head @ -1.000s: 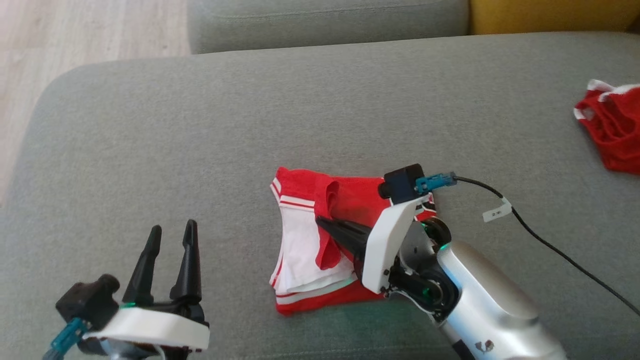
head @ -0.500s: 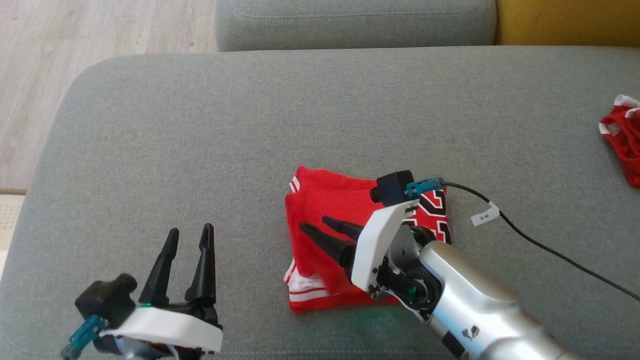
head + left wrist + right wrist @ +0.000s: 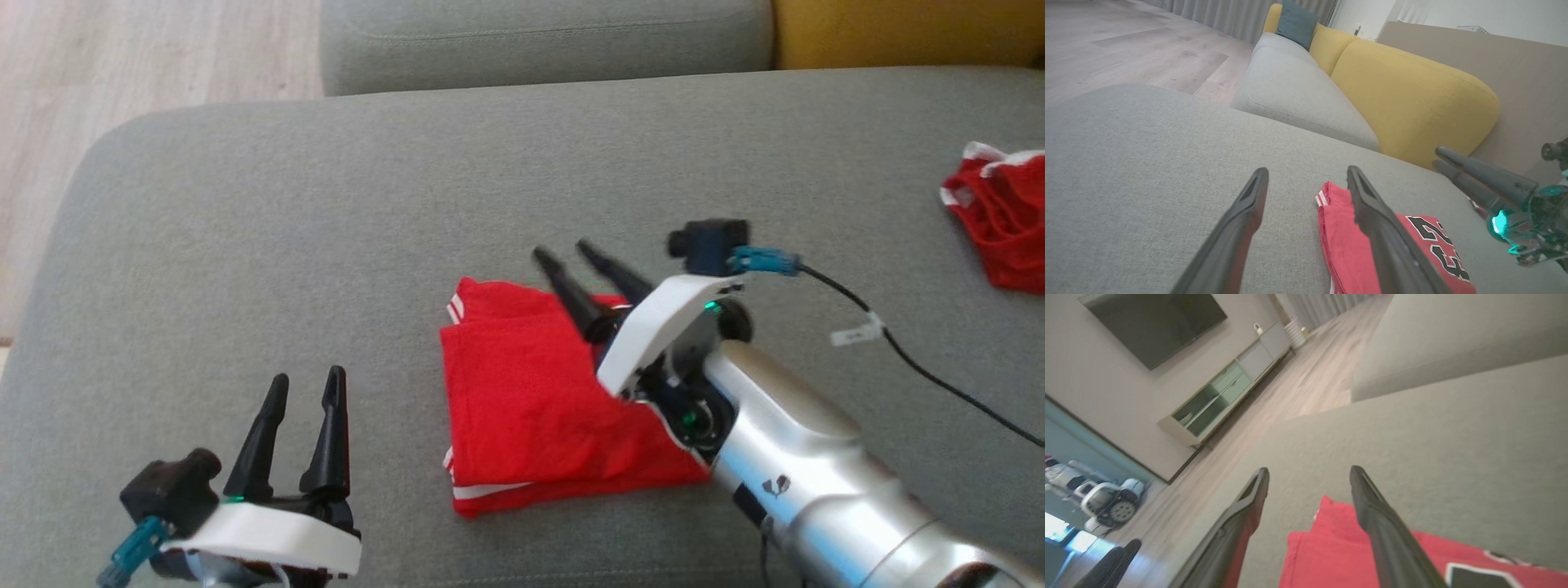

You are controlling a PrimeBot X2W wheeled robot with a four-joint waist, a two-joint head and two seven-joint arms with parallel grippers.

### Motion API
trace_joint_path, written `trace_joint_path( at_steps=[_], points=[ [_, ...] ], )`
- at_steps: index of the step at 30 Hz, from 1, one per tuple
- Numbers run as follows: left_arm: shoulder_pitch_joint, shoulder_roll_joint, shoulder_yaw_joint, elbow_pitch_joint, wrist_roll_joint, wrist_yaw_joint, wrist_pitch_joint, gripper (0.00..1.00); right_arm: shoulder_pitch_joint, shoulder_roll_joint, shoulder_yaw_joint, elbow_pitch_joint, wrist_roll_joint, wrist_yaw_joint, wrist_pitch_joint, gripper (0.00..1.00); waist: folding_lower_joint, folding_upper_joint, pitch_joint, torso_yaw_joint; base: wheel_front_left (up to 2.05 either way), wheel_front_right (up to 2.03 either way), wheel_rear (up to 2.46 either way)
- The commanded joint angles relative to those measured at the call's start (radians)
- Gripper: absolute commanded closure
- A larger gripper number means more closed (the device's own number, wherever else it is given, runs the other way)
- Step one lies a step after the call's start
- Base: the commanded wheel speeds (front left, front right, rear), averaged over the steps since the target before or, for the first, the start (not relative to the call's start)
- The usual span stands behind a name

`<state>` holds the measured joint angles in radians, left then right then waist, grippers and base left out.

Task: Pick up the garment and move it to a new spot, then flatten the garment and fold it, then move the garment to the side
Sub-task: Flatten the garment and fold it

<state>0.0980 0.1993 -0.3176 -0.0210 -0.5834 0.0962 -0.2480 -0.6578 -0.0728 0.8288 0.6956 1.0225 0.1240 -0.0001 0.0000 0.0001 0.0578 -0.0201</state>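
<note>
Nearest you, at 7 o'clock in the head view, your left gripper (image 3: 307, 376) hovers over the grey cushion (image 3: 245, 245), its fingers spread and empty. Beside it, around 6 o'clock, the garment (image 3: 522, 408) lies folded flat on the cushion, red with white trim. Your right gripper (image 3: 562, 249) hangs above the garment's far edge, fingers parted and gripping nothing, pointing toward 11 o'clock. Farther off, at 3 o'clock, lies a crumpled red cloth (image 3: 1000, 220). A yellow backrest (image 3: 898, 33) sits at 1 o'clock.
</note>
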Motion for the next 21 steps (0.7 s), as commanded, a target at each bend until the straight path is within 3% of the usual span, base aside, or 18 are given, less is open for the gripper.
trace_joint_path(
  at_steps=[1,7,13,21],
  points=[
    [-0.039,0.004,0.036,-0.03,0.008,0.0,-0.011,0.0,-0.033,0.022,-0.009,-0.017,-0.022,0.007,-0.032,0.0,0.0,-0.0001,-0.003,-0.009,0.0,0.0,0.0],
    [-0.051,-0.003,0.043,-0.026,0.039,0.009,-0.012,0.0,-0.013,0.0,-0.085,0.039,-0.163,0.007,-0.211,0.0,0.0,-0.0001,-0.024,-0.045,0.0,0.0,0.0],
    [-0.048,-0.022,0.058,-0.02,0.102,0.027,-0.013,0.0,0.076,-0.032,-0.24,0.042,-0.342,0.007,-0.26,0.0,0.0,-0.0001,-0.046,-0.076,0.0,0.0,0.0],
    [0.005,-0.07,0.107,-0.011,0.167,0.047,-0.014,0.0,0.328,-0.002,-0.585,-0.201,-0.644,0.007,-0.261,0.0,0.0,-0.0001,-0.057,-0.089,0.0,0.0,0.0]
  ],
)
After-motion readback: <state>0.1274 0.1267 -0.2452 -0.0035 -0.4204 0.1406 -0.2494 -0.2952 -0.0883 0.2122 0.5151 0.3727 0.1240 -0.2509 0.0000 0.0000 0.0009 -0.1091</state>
